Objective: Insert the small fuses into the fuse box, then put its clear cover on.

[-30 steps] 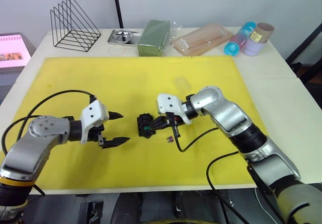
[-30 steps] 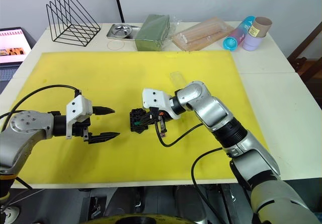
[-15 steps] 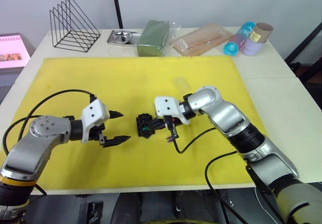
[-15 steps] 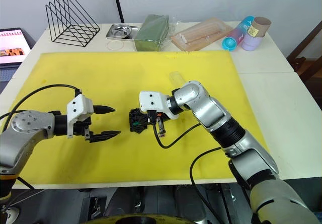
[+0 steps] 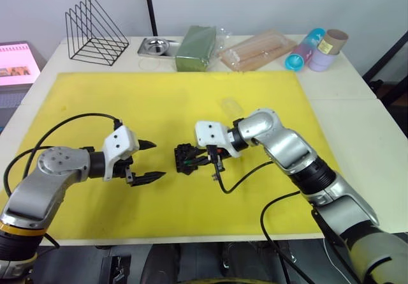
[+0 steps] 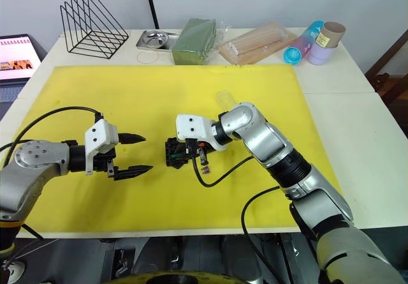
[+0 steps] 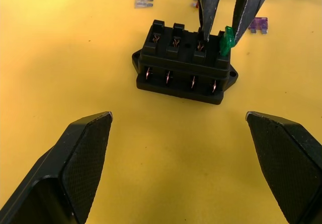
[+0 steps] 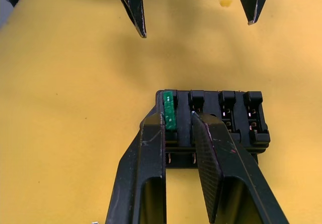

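Fuse box [image 7: 183, 63], green fuse [image 7: 227, 39] apparently half-seated in end slot

- Yellow mat [image 5: 159, 105] spreads under both grippers.
- Black wire rack [image 5: 94, 31] stands far beyond the left gripper.
- Metal tray [image 5: 155, 45] and green packet [image 5: 195, 46] lie beyond the mat.
- Clear bag of sticks [image 5: 256, 49] and coloured cups [image 5: 315, 49] lie far beyond the right gripper.
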Tool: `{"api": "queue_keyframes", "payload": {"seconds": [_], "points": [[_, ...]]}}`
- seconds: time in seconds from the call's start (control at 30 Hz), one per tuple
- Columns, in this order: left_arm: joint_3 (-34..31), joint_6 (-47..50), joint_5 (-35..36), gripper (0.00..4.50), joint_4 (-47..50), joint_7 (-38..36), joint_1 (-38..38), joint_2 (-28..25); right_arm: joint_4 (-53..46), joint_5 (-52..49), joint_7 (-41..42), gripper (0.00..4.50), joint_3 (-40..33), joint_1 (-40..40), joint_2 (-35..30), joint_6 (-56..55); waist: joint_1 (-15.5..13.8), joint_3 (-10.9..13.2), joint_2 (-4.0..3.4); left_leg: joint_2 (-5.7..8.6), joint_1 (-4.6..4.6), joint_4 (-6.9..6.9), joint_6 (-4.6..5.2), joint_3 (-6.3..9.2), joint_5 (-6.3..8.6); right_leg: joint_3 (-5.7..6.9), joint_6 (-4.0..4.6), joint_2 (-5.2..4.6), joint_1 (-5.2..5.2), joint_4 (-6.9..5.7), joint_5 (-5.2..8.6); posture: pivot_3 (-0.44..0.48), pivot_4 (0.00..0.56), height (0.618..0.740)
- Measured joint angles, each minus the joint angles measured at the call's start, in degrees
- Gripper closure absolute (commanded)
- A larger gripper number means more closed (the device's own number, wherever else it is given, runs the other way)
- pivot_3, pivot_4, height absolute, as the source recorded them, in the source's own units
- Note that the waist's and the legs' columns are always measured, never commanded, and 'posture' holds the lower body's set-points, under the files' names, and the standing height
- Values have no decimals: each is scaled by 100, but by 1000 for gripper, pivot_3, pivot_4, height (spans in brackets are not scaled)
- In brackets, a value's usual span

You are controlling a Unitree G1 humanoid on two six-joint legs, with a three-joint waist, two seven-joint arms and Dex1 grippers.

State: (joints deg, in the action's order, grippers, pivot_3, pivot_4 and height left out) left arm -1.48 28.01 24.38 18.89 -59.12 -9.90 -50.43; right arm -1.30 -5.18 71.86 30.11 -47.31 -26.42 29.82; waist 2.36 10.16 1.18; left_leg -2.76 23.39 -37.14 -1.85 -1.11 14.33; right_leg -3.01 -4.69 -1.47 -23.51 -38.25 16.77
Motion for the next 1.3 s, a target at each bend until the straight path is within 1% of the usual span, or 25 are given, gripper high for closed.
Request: {"api": "queue_keyframes", "payload": {"seconds": [0.23,0.47,0.57,0.6,0.73,1.07,1.3], "points": [[0,-2,-1,0,0,6,1,1,-323,-241,178,3556,-133,0,-174,261,0,0,0,0,1,0,0,0,0,0,0,0,0,0,0,0,150,740],[1,-23,-4,0,-1,-1,1,4,-419,-419,159,3556,-246,-7,-164,438,4,0,0,0,1,1,0,1,0,0,0,1,-1,0,0,0,150,740],[1,-27,-5,0,-1,-2,1,5,-420,-505,92,4148,-339,-24,-130,482,3,0,0,0,1,1,0,1,0,0,0,1,-1,0,0,0,150,740],[1,-28,-6,0,-1,-1,1,6,-419,-526,39,4476,-387,-24,-84,485,3,0,0,0,1,1,0,1,0,1,0,1,-1,0,0,0,150,740],[1,-30,-9,0,-1,4,1,42,-407,-583,-76,4476,-407,-24,62,486,4,0,0,0,1,1,0,1,0,1,0,1,-1,0,0,0,150,740],[1,-37,-15,0,-3,3,2,61,-226,-581,-176,4476,-375,5,177,474,4,0,0,0,1,0,0,1,0,1,0,0,-1,0,0,0,150,740],[1,-77,-17,0,-21,-8,2,60,49,-505,-173,4476,-270,197,182,293,4,0,0,0,1,0,0,1,0,0,0,0,0,0,0,0,150,740]]}}
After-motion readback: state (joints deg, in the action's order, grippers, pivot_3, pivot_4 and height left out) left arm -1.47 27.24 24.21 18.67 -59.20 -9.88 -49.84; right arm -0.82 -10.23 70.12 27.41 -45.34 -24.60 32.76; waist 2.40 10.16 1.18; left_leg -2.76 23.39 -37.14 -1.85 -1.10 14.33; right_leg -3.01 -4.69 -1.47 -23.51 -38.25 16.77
